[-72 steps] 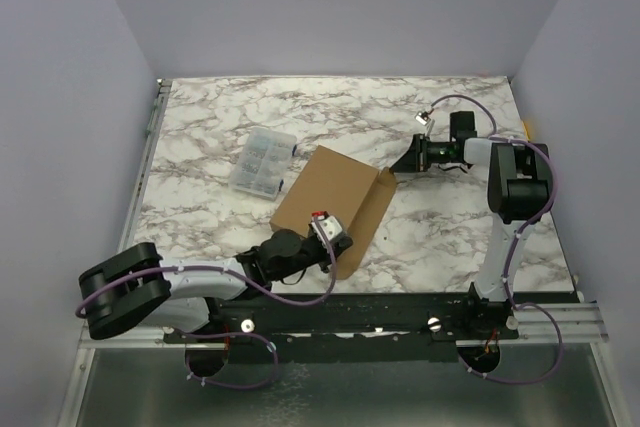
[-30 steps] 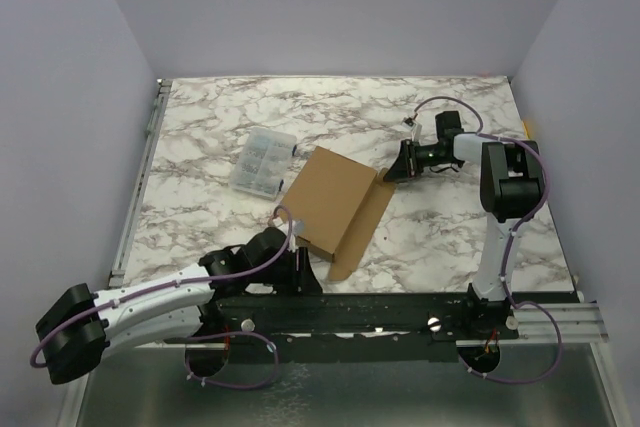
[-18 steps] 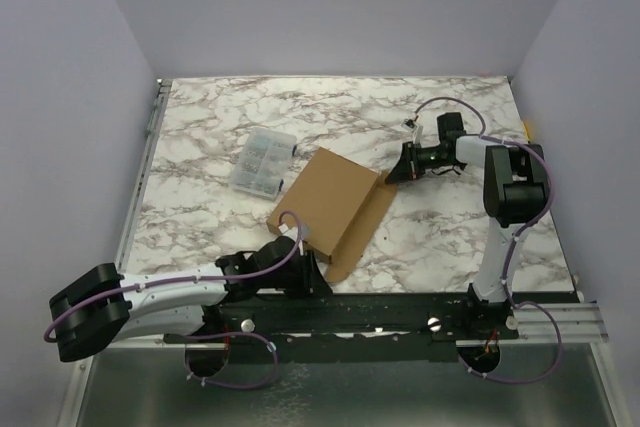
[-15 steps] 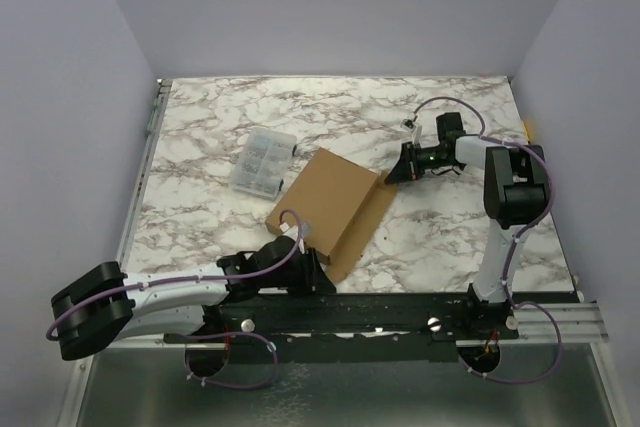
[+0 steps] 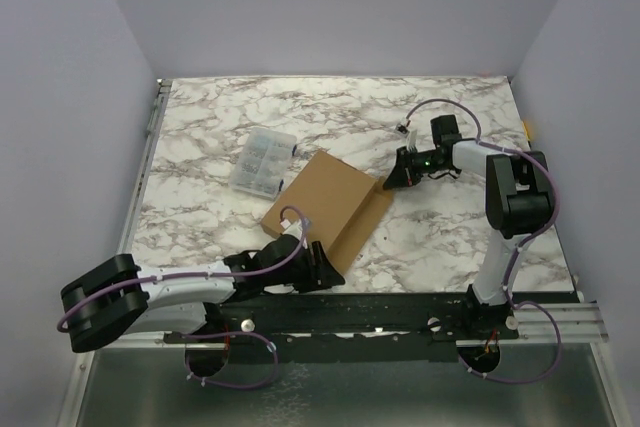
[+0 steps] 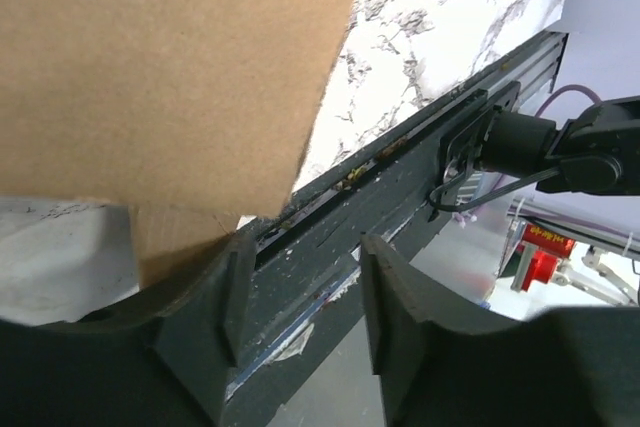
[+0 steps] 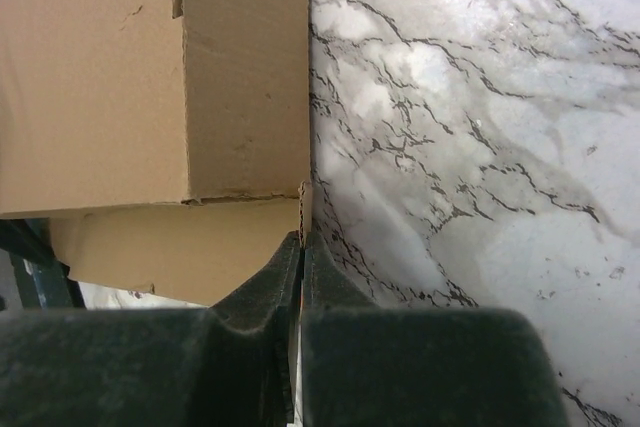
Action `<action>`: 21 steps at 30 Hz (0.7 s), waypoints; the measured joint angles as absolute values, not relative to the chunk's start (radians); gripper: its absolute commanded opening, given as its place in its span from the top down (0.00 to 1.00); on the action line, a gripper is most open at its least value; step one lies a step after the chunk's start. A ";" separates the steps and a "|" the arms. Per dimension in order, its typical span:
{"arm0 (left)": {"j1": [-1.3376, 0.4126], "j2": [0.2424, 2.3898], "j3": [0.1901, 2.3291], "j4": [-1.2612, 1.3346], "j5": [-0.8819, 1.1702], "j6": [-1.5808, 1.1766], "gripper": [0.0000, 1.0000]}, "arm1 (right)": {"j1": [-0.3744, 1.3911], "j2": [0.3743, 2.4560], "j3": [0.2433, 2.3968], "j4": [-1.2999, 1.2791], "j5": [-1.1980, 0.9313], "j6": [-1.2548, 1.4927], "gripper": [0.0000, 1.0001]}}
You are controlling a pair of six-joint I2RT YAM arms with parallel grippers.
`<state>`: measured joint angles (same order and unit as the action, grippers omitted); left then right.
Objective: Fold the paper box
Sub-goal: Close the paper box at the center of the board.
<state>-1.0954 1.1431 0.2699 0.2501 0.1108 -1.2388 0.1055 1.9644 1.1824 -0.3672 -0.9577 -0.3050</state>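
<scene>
Paper box [image 5: 322, 205] sits mid-table [image 5: 460, 232], plain brown, just beside the clear case [image 5: 262, 160]. Left gripper [image 6: 300, 297] is low at its near corner, fingers spread with nothing between them. Right gripper [image 7: 300, 247] is squeezed fully closed, tips touching the flap's corner

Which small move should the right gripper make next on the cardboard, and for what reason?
Probably raise the right gripper slightly, turning the flap up toward the paper box. Its jaws look shut on that flap's edge, the flap lies flat, and the open left gripper sits at the near corner.
</scene>
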 measured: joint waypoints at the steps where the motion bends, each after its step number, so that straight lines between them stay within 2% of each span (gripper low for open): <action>1: -1.095 1.129 0.271 0.241 0.102 -1.241 0.40 | 0.106 1.961 1.177 -0.364 -0.951 -0.306 0.99; 11: -1.102 0.956 0.290 -0.014 0.040 -1.341 0.36 | 0.106 1.956 1.174 -0.334 -0.904 -0.282 0.99; 21: -1.111 1.033 0.300 -0.052 -0.035 -1.414 0.35 | 0.106 1.956 1.174 -0.323 -0.898 -0.258 0.99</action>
<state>-1.1110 1.0332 0.3000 -0.0521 -0.0345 -1.4143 0.1059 1.9564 1.1740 -0.3229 -0.8978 -0.2581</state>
